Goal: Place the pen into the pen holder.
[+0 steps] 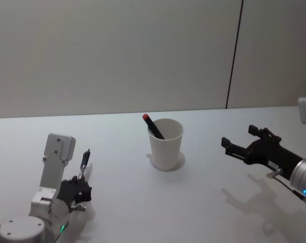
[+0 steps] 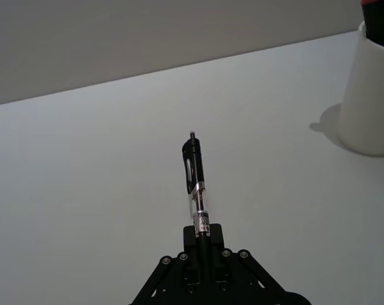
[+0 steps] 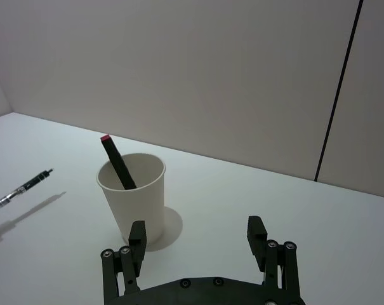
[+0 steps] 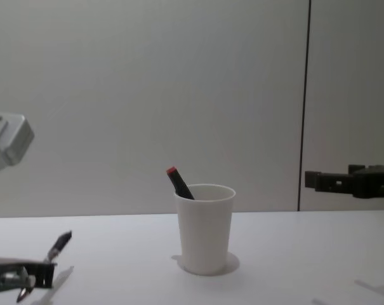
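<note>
In the head view, the pen holder stands upright near the middle of the white bench, with a dark red-capped marker leaning in it. The left tool sits low at the near left, clamped on the lower end of the pen, which points up and away, well apart from the pen holder. The right tool hangs over the bench to the right of the pen holder, its fingers apart and holding nothing.

The left wrist view brings the grip close. The two fingers are pressed together on the pen's barrel just below a silver band, and the black clip and push-button end stick out beyond them. The pen holder's wall shows at one edge.

The right wrist view looks past the right tool's spread fingers to the pen holder. Its rolled rim and the marker resting inside against it are plain here, and the pen shows farther off above its own shadow.

The chest view gives the side profile. The pen is tilted and lifted off the bench, lower than the pen holder's rim, and the right tool is above that rim's height.
</note>
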Available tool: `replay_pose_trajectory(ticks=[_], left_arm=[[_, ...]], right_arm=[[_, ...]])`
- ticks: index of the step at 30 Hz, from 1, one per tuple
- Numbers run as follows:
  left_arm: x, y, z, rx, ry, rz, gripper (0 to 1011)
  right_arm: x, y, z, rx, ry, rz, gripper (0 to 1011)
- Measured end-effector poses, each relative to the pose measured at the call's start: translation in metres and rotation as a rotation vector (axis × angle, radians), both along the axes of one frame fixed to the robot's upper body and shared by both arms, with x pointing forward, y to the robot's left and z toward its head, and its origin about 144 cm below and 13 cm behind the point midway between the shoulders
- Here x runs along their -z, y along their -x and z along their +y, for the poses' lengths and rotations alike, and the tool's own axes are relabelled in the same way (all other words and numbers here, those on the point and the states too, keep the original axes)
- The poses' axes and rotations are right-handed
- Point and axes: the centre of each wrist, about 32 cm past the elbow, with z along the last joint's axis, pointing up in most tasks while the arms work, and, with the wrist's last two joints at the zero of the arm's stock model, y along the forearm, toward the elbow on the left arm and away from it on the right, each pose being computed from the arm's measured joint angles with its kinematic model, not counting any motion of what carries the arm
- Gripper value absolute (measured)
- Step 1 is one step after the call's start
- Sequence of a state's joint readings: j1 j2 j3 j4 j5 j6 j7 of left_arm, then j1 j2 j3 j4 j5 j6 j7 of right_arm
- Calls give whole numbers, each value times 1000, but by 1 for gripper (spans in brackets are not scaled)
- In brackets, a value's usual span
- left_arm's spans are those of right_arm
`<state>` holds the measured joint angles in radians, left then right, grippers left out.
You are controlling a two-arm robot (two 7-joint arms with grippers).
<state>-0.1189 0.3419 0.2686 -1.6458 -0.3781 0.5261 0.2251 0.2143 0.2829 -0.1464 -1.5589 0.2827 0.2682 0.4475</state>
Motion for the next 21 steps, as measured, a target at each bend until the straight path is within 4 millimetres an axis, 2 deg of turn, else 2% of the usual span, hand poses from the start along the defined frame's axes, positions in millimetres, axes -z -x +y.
replay_pose_trajectory(ticks=[21], left_arm=[[-12,-8,9,85,-14,-306,129]], right_arm=[[0,0,0,0,0,0,1002]])
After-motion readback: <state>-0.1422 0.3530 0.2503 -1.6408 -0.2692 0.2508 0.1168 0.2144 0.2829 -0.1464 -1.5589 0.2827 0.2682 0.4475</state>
